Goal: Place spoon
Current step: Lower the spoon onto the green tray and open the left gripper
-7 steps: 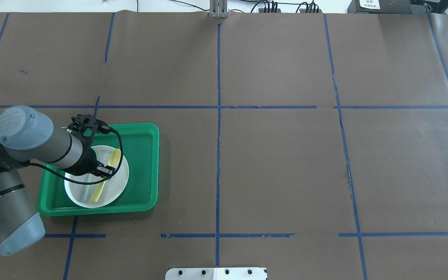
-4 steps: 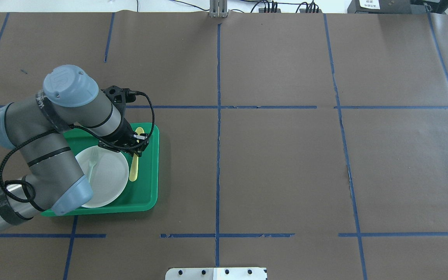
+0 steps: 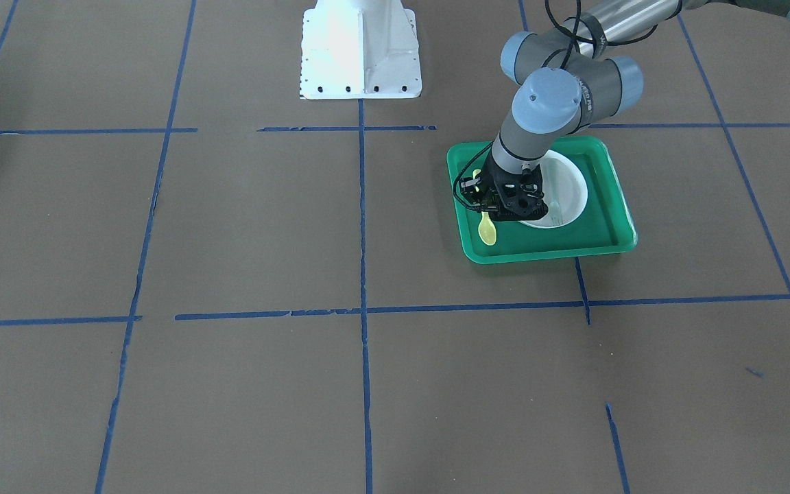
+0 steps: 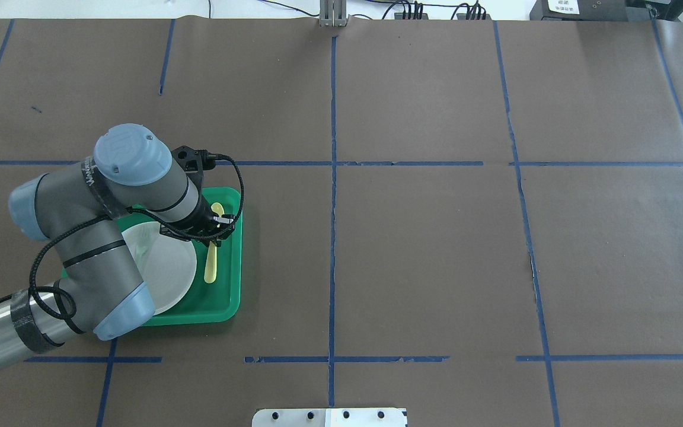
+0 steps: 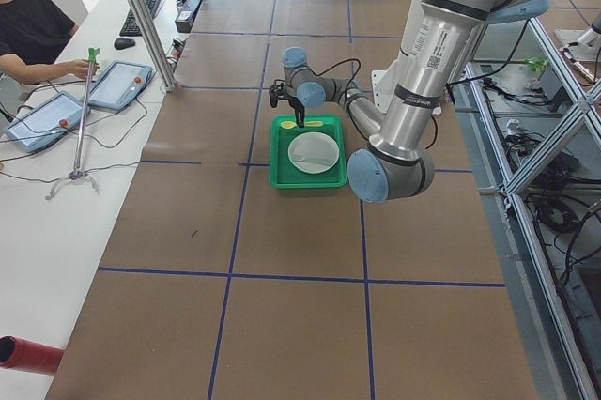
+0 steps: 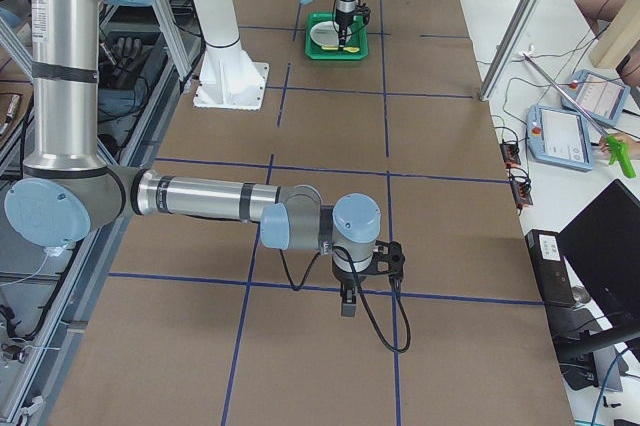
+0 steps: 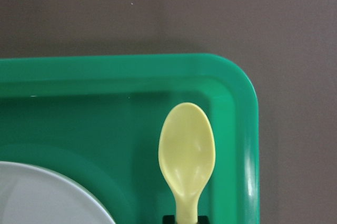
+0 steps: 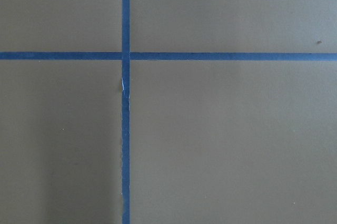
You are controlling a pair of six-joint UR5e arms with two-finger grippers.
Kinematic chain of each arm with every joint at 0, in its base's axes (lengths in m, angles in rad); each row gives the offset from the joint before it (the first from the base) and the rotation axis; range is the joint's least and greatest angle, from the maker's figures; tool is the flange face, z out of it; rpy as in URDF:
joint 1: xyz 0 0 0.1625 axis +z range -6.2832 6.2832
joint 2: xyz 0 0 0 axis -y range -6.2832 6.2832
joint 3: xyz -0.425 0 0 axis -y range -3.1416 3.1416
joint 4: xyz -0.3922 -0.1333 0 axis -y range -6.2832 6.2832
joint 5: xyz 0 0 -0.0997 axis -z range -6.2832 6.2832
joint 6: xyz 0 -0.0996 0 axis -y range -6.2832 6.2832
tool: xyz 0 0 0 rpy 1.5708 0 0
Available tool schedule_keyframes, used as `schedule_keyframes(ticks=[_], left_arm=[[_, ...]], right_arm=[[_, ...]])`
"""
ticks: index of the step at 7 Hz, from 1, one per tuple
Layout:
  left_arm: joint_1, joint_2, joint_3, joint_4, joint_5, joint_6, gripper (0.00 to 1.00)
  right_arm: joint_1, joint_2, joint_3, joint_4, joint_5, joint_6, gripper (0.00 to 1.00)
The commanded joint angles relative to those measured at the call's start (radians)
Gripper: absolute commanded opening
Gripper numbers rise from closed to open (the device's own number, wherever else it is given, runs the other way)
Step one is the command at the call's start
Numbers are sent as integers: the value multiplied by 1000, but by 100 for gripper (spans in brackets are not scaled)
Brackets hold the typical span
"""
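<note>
1. Over the green tray (image 4: 232, 299), at the side nearest the middle of the counter (image 4: 436, 249), the left end effector (image 4: 215, 225) is closed on the yellow spoon (image 7: 187, 148). It pinches the handle just behind the bowl.
2. Spoon position: inside the tray's outline, just beside the white plate (image 4: 172, 276), between the plate's rim and the tray wall. It lies lengthwise along that wall.
3. Spoon orientation: the bowl points away from the robot, toward the tray's far corner. The handle runs back toward the robot.
4. Cannot tell whether the spoon touches the tray floor or hangs just above it.
5. Left wrist view: the oval bowl is in the centre, the tray's rounded corner is beyond it, and an arc of the plate is at the lower left.
6. The plate sits in the tray and is partly covered by the left arm in the overhead view.
7. The right end effector (image 6: 345, 298) hangs low over the brown counter near crossing blue tape lines (image 8: 125, 129), well apart from the tray. It shows only in the side view, so I cannot tell whether it is open or closed.
</note>
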Motion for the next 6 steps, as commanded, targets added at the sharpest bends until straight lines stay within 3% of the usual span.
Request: schedule_keyframes(ticks=[1, 2, 3, 4, 6], left_arm=[[3, 1, 6, -1, 1, 1, 34], [3, 4, 2, -1, 1, 7, 63], [3, 8, -4, -1, 3, 7, 81], [-9, 10, -17, -1, 1, 7, 88], [-142, 14, -127, 10, -8, 27, 88]], right_arm=[[0, 0, 0, 0, 0, 0, 100], [0, 0, 0, 0, 0, 0, 100], [0, 0, 0, 0, 0, 0, 100], [0, 0, 0, 0, 0, 0, 100], [0, 0, 0, 0, 0, 0, 100]])
